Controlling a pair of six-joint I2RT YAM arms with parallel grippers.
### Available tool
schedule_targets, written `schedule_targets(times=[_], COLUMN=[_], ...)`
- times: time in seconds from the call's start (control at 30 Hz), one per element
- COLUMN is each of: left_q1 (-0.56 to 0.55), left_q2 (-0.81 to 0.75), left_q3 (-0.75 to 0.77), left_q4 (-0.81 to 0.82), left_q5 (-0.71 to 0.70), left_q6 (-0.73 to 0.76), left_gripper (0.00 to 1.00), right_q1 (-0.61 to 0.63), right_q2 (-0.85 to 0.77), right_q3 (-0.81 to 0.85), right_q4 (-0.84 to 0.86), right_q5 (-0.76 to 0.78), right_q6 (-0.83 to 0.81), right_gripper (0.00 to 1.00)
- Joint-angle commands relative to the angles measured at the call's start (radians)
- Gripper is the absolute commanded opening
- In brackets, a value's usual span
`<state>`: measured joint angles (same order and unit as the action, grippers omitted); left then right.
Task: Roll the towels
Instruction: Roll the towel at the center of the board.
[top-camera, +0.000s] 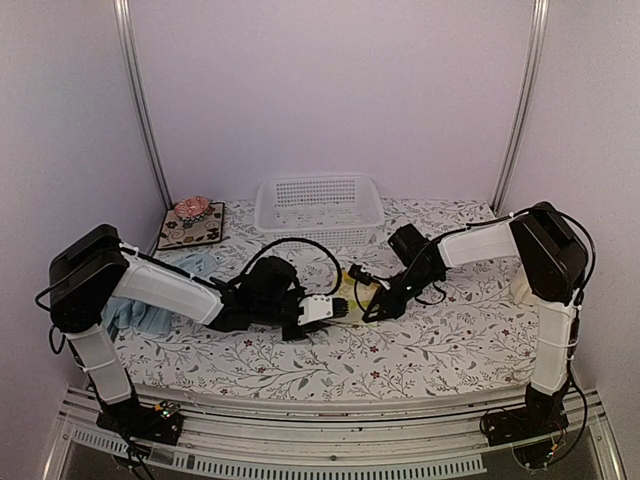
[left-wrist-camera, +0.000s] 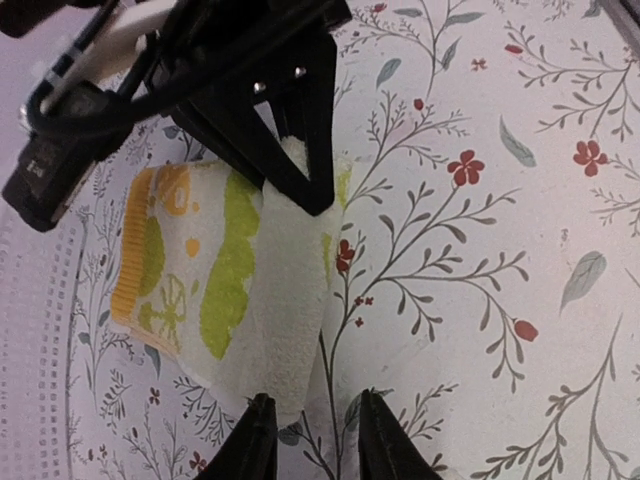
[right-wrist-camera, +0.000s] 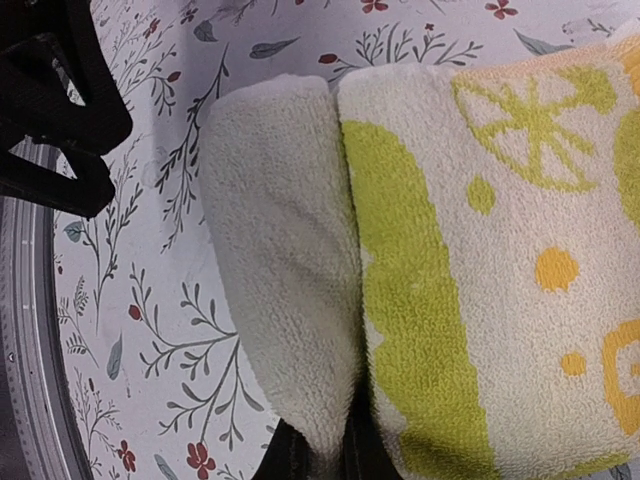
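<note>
The yellow-green towel (left-wrist-camera: 200, 270) lies flat on the floral table cover, one long edge folded over into a pale roll (right-wrist-camera: 280, 300). My right gripper (right-wrist-camera: 325, 445) is shut on the near end of that roll; from the left wrist view it (left-wrist-camera: 296, 165) pinches the roll's far end. My left gripper (left-wrist-camera: 317, 396) stands open at the roll's other end, its left finger (left-wrist-camera: 258, 435) still short of the towel's corner, with bare table between the fingers. From above, both grippers meet at the towel (top-camera: 352, 288). The light blue towel (top-camera: 150, 312) lies crumpled at the left, partly under my left arm.
A white slotted basket (top-camera: 320, 205) stands at the back centre. A dark floral square mat (top-camera: 192, 228) with a pink object on it sits at the back left. The table's front rail shows in the right wrist view (right-wrist-camera: 25, 350).
</note>
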<state>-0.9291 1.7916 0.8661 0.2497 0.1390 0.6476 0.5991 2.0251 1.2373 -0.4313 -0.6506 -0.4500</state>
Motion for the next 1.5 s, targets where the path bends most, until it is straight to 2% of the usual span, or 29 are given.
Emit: schedule_targets(times=[0.0, 0.33, 0.63, 0.93, 1.07, 1.2, 1.33, 1.47], left_q1=[-0.039, -0.05, -0.056, -0.06, -0.061, -0.059, -0.058, -0.053], left_q2=[0.018, 0.124, 0.204, 0.269, 0.288, 0.31, 0.304, 0.301], left_q3=[-0.005, 0.09, 0.112, 0.147, 0.173, 0.212, 0.256, 0.316], left_q4=[0.133, 0.046, 0.092, 0.043, -0.002, -0.077, -0.184, -0.316], left_q5=[-0.074, -0.1, -0.206, -0.224, -0.225, -0.229, -0.191, -0.125], left_q6=[0.086, 0.124, 0.141, 0.153, 0.144, 0.136, 0.117, 0.084], left_gripper=[0.29, 0.3, 0.32, 0.31, 0.23, 0.0, 0.0, 0.0], right_q1=[-0.012, -0.025, -0.026, -0.035, -0.041, -0.048, -0.054, -0.058], right_q2=[0.054, 0.059, 0.067, 0.071, 0.07, 0.057, 0.024, -0.04], right_q3=[0.034, 0.043, 0.044, 0.05, 0.051, 0.055, 0.041, 0.004], right_q4=[-0.065, -0.07, -0.072, -0.076, -0.077, -0.084, -0.08, -0.047], right_q5=[-0.021, -0.032, -0.034, -0.038, -0.054, -0.074, -0.062, -0.006], right_q6=[0.022, 0.033, 0.033, 0.034, 0.033, 0.03, 0.027, 0.024], right_gripper=[0.07, 0.08, 0.08, 0.08, 0.1, 0.12, 0.18, 0.35])
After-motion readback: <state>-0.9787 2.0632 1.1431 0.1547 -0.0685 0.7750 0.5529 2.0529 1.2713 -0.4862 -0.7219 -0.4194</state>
